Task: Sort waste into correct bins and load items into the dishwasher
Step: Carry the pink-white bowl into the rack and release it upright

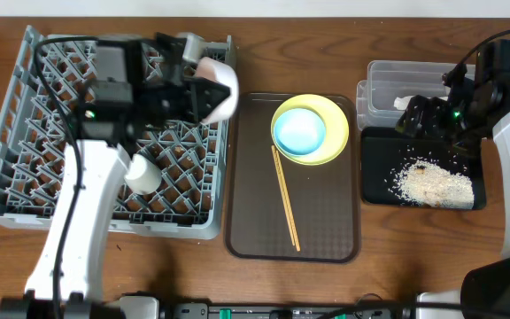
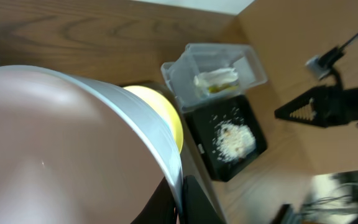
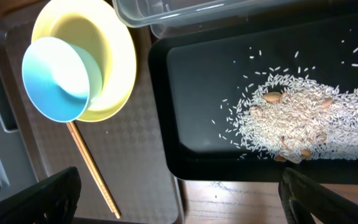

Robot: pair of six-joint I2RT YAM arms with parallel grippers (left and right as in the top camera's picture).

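White bowl point(image 2: 61, 143) fills your left wrist view, and the left gripper point(image 1: 197, 93) is clamped on its rim. From overhead you hold it tilted on edge above the far right corner of the dish rack point(image 1: 25, 133), so the step in hand looks like seating it among the pegs. Lower it slowly with the rim lined up to a gap between peg rows, and let go only once the pegs carry it; a bowl released at a tilt could roll out over the rack wall. Mind the small white cup point(image 1: 142, 175) already in the rack, nearer the front and just beside your arm.

Further out, the brown tray point(image 1: 326, 221) carries the yellow plate point(image 1: 336, 133) with the blue bowl point(image 1: 299, 130) on it, and the chopsticks point(image 1: 286, 199) run out from the plate's near edge. Your right gripper point(image 1: 425, 115) hangs with fingers apart above the black tray point(image 1: 379, 168) of rice point(image 1: 432, 184), next to the clear tub point(image 1: 383, 75) holding the napkin point(image 2: 216, 79), well apart from your path.
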